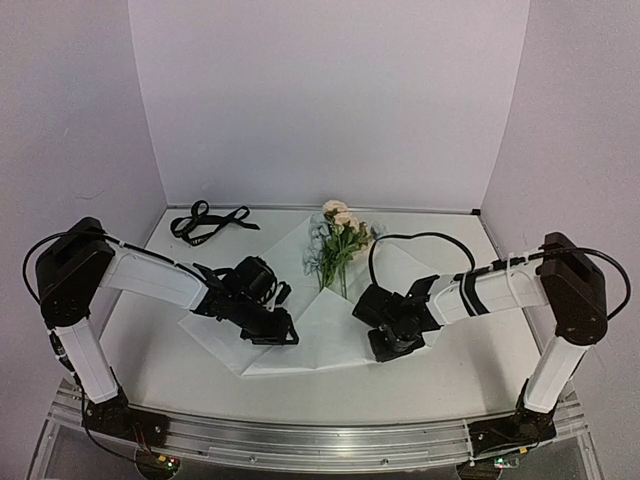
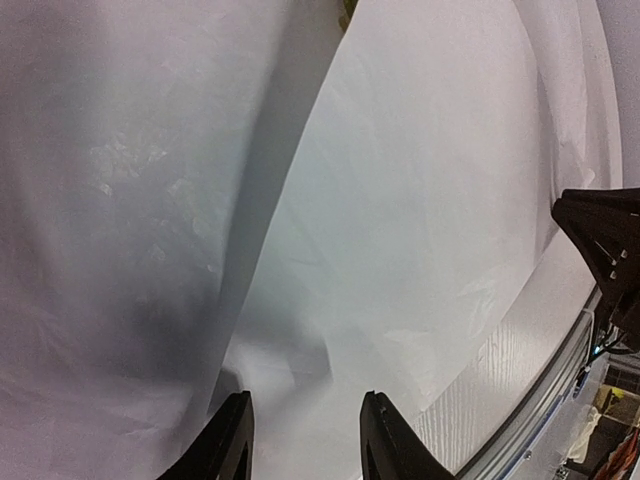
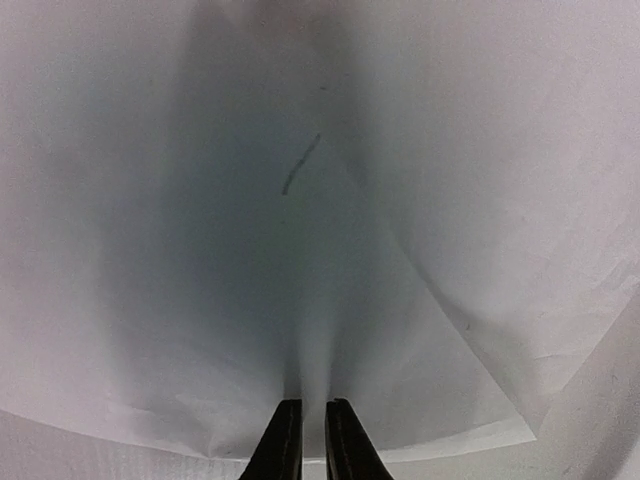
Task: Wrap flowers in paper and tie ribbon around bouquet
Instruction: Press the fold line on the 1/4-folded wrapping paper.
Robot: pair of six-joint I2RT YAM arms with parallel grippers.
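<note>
Wrapping is barely getting under way: the flowers (image 1: 338,240) are lying on the paper (image 1: 320,342), blooms toward the back wall, no cone forming around the stems. The right gripper (image 3: 312,405) is pinching a ridge of the sheet, jaws almost together; the left gripper (image 2: 305,402) is down at the paper, jaws apart. The ribbon (image 1: 205,222) is lying untouched at the back left, so tying is waiting.

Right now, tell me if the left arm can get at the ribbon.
Probably yes. The ribbon lies on bare table at the far left, on that arm's side, nothing covering it. The left gripper is open down at the paper, so it only has to lift and swing out that way.
</note>
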